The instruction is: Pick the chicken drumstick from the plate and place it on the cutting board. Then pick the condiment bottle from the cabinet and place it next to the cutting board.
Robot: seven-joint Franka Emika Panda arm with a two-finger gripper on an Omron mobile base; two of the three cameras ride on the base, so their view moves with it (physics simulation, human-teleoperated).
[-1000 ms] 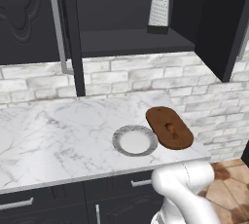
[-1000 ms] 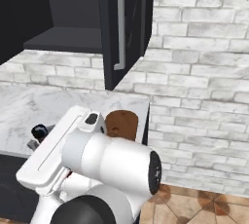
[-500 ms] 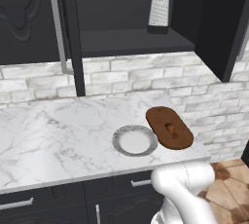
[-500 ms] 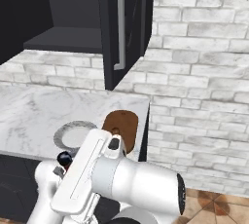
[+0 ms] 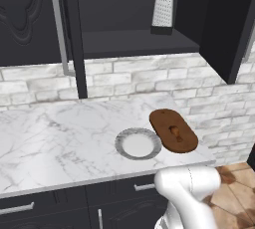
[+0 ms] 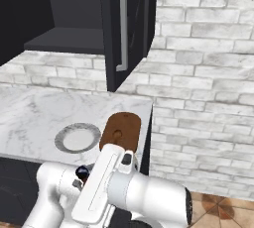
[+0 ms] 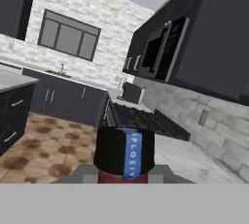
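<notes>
arm (image 6: pixel 124 192): folded low | pincer (image 7: pixel 125 174): clamped on condiment bottle (image 7: pixel 124 155)

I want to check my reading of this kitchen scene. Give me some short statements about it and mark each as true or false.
1. The plate is empty. True.
2. The chicken drumstick lies on the plate. False: it lies on the cutting board.
3. A box grater stands on the cabinet shelf. True.
4. The condiment bottle stands on the counter beside the board. False: the fingers hold it, away from the counter.
5. The cabinet doors are closed. False: they stand open.
</notes>
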